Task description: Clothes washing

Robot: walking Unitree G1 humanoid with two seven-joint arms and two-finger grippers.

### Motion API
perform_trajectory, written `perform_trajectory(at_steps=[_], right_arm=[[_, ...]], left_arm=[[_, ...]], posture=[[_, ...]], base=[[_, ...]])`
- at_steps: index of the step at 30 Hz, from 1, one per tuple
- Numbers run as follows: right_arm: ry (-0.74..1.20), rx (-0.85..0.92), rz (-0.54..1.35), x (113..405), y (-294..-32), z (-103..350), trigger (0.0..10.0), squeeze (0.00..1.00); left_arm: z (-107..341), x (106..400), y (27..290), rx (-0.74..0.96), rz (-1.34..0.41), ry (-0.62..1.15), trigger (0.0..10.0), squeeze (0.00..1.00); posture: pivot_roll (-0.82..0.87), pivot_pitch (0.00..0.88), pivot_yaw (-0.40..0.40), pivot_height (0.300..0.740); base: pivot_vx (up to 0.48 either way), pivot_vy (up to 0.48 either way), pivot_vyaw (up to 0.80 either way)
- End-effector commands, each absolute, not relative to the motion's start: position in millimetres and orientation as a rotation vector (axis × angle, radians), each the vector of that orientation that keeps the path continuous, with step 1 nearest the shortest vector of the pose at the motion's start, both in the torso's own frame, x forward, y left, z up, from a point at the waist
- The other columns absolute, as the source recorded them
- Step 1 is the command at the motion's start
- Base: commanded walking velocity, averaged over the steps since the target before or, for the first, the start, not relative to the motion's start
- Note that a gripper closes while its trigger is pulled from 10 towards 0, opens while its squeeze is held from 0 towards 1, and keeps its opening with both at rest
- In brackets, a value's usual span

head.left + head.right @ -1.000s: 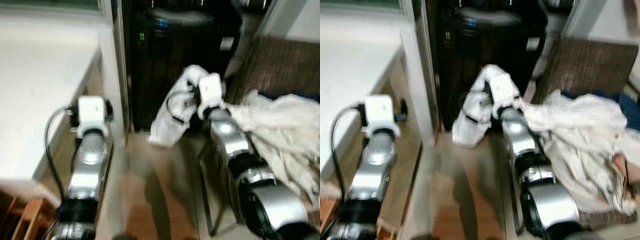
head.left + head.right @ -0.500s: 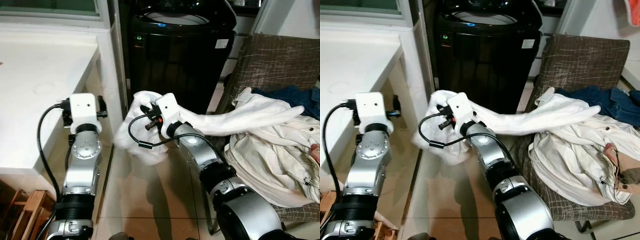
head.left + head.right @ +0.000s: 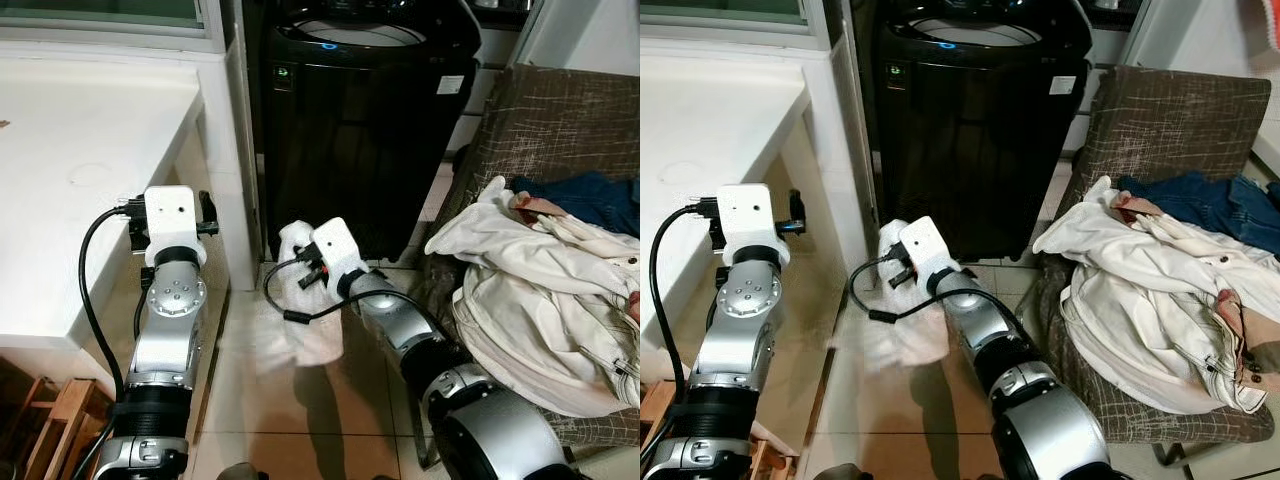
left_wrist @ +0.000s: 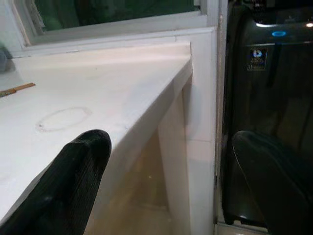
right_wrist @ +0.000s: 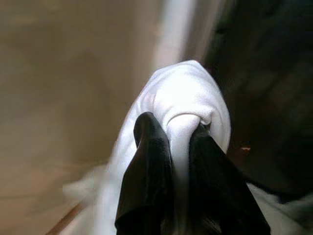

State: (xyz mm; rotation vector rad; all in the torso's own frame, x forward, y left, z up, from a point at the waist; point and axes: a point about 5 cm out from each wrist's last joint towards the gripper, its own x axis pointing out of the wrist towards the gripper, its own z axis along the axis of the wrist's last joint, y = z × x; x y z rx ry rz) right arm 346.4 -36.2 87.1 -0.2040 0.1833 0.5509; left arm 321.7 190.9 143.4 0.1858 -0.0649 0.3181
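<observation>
My right gripper [image 5: 176,128] is shut on a fold of a white garment [image 3: 312,335]; the black fingers [image 5: 149,152] pinch the cloth between them. The arm reaches low in front of the black washing machine [image 3: 370,120], and the garment hangs from the gripper down to the tiled floor. A pile of white clothes [image 3: 545,290] lies on the brown chair [image 3: 560,110] at the right, apart from the held garment. My left gripper [image 4: 171,171] is open and empty, held beside the corner of the white counter [image 3: 80,150].
Blue jeans [image 3: 595,200] lie at the back of the chair. The washing machine's top opening [image 3: 980,30] faces up with a blue light on its panel. A wooden frame [image 3: 50,420] stands under the counter at the lower left.
The white garment has come off the chair pile and no longer stretches across to it. My right gripper has dropped lower with it, in front of the washing machine. The left arm stays put.
</observation>
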Motion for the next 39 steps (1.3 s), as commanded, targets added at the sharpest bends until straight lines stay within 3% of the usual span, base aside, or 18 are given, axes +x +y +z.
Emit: perform_trajectory(at_steps=[1, 2, 8, 10, 18, 23, 31, 34, 39], right_arm=[[0.124, -0.208, 0.419, 361, -62, 102, 10.0, 0.00], [0.124, -0.208, 0.419, 361, -62, 102, 10.0, 0.00], [0.002, -0.201, 0.118, 375, -134, 124, 10.0, 0.00], [0.001, -0.194, 0.092, 375, -140, 124, 10.0, 0.00], [-0.050, -0.089, 0.117, 370, -136, 123, 10.0, 0.00], [-0.153, -0.016, 0.121, 366, -129, 134, 10.0, 0.00], [-0.214, -0.027, 0.124, 371, -125, 152, 10.0, 0.00], [-0.321, -0.061, 0.053, 373, -134, 173, 10.0, 0.00], [-0.317, -0.100, -0.020, 374, -144, 174, 10.0, 0.00]], left_arm=[[148, 324, 190, 0.190, 0.315, -0.084, 10.0, 0.00], [148, 324, 190, 0.190, 0.315, -0.084, 10.0, 0.00], [144, 327, 181, 0.189, 0.256, -0.074, 10.0, 0.00], [144, 328, 180, 0.196, 0.245, -0.070, 10.0, 0.00], [142, 333, 174, 0.216, 0.192, -0.053, 10.0, 0.00], [157, 335, 160, 0.205, 0.076, -0.143, 10.0, 0.00], [169, 335, 152, 0.216, 0.039, -0.219, 10.0, 0.00], [170, 334, 149, 0.201, 0.010, -0.230, 10.0, 0.00], [169, 333, 147, 0.215, -0.007, -0.232, 10.0, 0.00]], posture=[[-0.01, 0.000, -0.046, 0.740], [-0.01, 0.000, -0.046, 0.740], [-0.03, 0.000, -0.037, 0.740], [-0.04, 0.000, -0.030, 0.740], [-0.05, 0.000, -0.023, 0.740], [-0.05, 0.000, -0.014, 0.740], [-0.05, 0.000, -0.015, 0.740], [-0.05, 0.000, -0.016, 0.740], [-0.05, 0.000, -0.017, 0.740]], base=[[0.000, 0.000, 0.00], [0.000, 0.000, 0.00], [0.000, 0.000, 0.00], [0.000, 0.000, 0.00], [0.000, 0.000, 0.00], [0.000, 0.000, 0.00], [0.000, 0.000, 0.00], [0.000, 0.000, 0.00], [0.000, 0.000, 0.00]])
